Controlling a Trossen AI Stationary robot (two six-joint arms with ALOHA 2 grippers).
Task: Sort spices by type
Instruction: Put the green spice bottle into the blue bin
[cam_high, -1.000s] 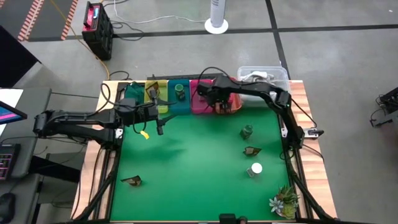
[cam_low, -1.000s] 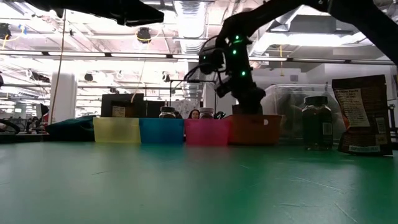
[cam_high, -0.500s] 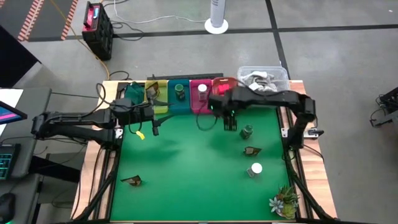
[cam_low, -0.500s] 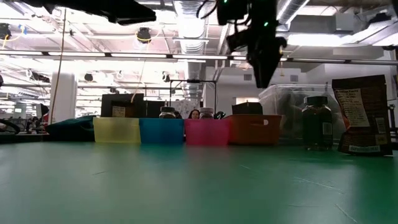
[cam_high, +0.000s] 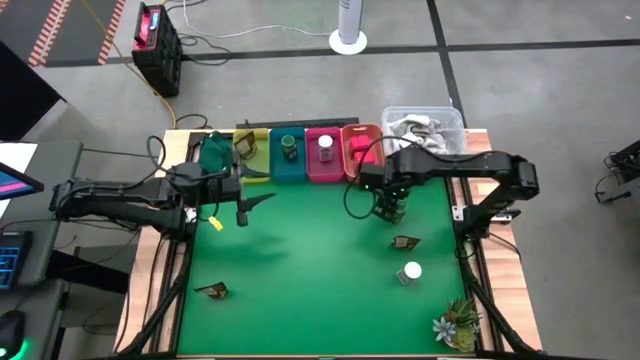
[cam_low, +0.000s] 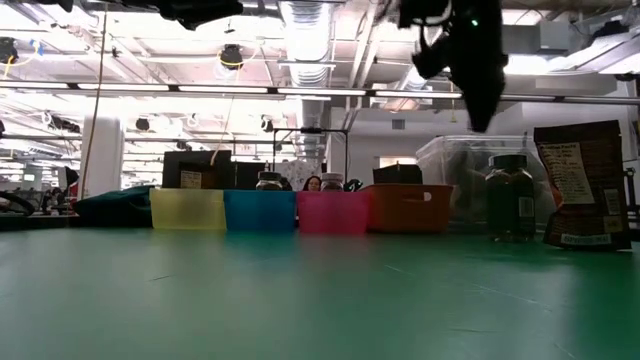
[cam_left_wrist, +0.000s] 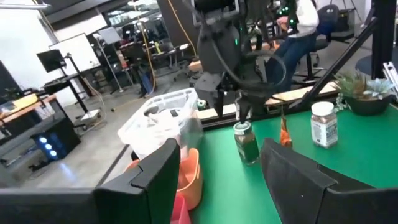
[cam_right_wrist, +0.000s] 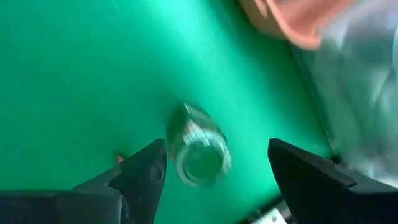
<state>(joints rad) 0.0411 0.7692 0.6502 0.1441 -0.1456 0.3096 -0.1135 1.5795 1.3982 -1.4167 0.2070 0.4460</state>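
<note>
A dark green jar (cam_high: 399, 213) stands upright on the green mat, right of middle. My right gripper (cam_high: 388, 207) hangs open just above it, touching nothing. In the right wrist view the jar's top (cam_right_wrist: 199, 149) shows below and between the two fingers. From the low view, the right gripper (cam_low: 480, 75) is well above the jar (cam_low: 510, 198). A brown packet (cam_high: 405, 242) and a white-capped jar (cam_high: 410, 272) lie nearer. Another brown packet (cam_high: 212, 291) lies near the left corner. My left gripper (cam_high: 250, 207) is open over the mat's left part.
Along the far edge stand a yellow bin (cam_high: 250, 160), a blue bin (cam_high: 288, 165), a pink bin (cam_high: 323, 168) and an orange bin (cam_high: 362, 160), each holding spices. The clear tub (cam_high: 422, 125) sits to the right of the orange bin. A spiky plant (cam_high: 458, 322) is at the near right corner.
My right gripper has risen out of the orange bin and swung toward the table's right and near side, ending above the dark green jar. My left arm has drawn back a little toward the left edge. The spices on the mat have not moved.
</note>
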